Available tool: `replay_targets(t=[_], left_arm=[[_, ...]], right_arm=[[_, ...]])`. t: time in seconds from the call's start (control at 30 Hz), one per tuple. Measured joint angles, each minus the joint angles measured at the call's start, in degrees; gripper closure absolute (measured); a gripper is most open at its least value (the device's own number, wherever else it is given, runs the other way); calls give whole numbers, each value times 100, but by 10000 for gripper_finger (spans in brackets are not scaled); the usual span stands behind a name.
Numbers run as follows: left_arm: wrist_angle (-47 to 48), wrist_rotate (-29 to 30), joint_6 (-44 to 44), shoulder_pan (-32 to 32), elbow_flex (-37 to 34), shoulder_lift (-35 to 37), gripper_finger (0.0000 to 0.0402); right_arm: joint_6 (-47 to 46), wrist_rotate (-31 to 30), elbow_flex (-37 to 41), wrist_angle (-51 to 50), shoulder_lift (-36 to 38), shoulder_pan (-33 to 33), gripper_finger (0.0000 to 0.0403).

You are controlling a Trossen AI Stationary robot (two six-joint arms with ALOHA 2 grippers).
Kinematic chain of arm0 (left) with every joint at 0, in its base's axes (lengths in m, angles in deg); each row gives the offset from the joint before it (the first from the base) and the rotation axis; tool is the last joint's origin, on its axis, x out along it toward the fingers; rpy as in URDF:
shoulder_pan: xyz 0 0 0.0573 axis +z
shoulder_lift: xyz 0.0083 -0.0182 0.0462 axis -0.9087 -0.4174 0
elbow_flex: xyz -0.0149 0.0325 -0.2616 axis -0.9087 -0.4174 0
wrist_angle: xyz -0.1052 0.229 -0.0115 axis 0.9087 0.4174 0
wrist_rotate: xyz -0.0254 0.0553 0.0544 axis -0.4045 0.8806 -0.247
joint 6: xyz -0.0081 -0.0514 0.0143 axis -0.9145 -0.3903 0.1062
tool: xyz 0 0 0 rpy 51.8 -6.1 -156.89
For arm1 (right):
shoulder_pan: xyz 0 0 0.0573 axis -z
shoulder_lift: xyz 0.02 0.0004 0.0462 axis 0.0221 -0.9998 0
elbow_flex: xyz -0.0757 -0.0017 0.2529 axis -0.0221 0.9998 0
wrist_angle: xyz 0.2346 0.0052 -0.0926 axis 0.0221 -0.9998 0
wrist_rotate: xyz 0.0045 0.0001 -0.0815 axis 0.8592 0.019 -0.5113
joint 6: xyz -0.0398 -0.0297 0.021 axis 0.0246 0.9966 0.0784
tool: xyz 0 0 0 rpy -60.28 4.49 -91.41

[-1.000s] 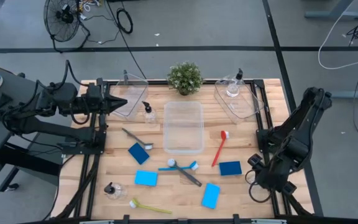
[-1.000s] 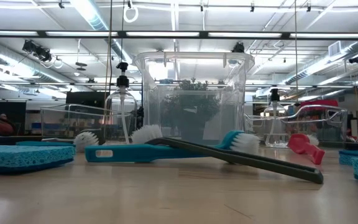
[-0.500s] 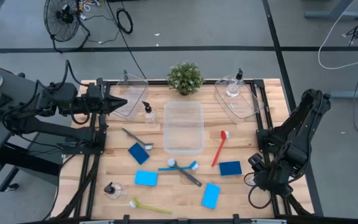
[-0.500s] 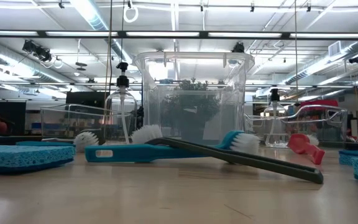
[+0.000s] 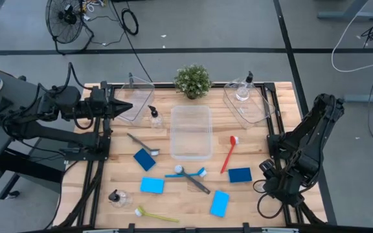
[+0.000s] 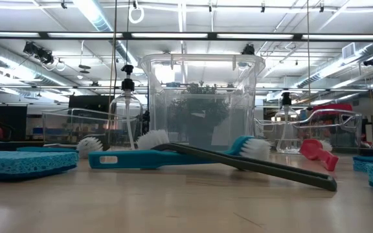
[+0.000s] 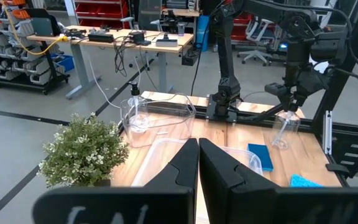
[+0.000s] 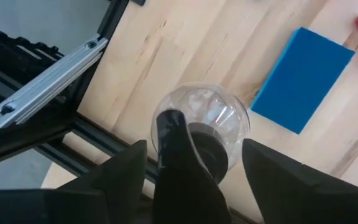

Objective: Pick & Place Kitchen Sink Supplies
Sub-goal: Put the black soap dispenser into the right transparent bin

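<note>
My right gripper [image 5: 265, 169] is by the table's right edge near the front, pointing down, closing on a small clear bottle [image 8: 229, 118] with a black pump top [image 8: 178, 146]. My left gripper [image 5: 129, 107] is shut and empty, held above the far left of the table; it also shows in the left wrist view [image 7: 197, 163]. Blue sponges [image 5: 239, 175] [image 5: 219, 203] [image 5: 152, 186] lie flat on the wood. A red brush [image 5: 228, 154], a blue brush [image 5: 188, 173] under a dark grey one [image 5: 198, 184], and a yellow-green brush [image 5: 155, 215] lie on the table too. My right gripper has the bottle's pump top between its two open fingers, one on each side. The fingers come from above, pointing down, with the pump top standing up between them. The bottle is upright. It is not lifted.
A clear bin [image 5: 191, 149] stands mid-table, with tilted clear bins at the far left [image 5: 136, 97] and far right [image 5: 254, 110]; the right one holds a bottle [image 5: 246, 89]. A potted plant [image 5: 193, 80] stands at the far edge. Other bottles [image 5: 154, 118] [image 5: 115, 197] and a grey brush [image 5: 141, 144] are left of centre.
My right arm has shifted slightly over the table's near right corner. Nothing on the table has visibly moved.
</note>
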Motion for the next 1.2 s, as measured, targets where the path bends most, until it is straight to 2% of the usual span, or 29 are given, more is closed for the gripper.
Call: replay_targets(t=[0.33,0.67,1.2], left_arm=[[1,-1,2,-1,0,-2,385],[-2,-1,2,1,0,-1,385],[-32,0,4,1,0,-2,385]], right_arm=[[0,22,0,-4,2,0,212],[2,-6,-2,5,11,2,261],[111,-111,-2,90,11,0,269]])
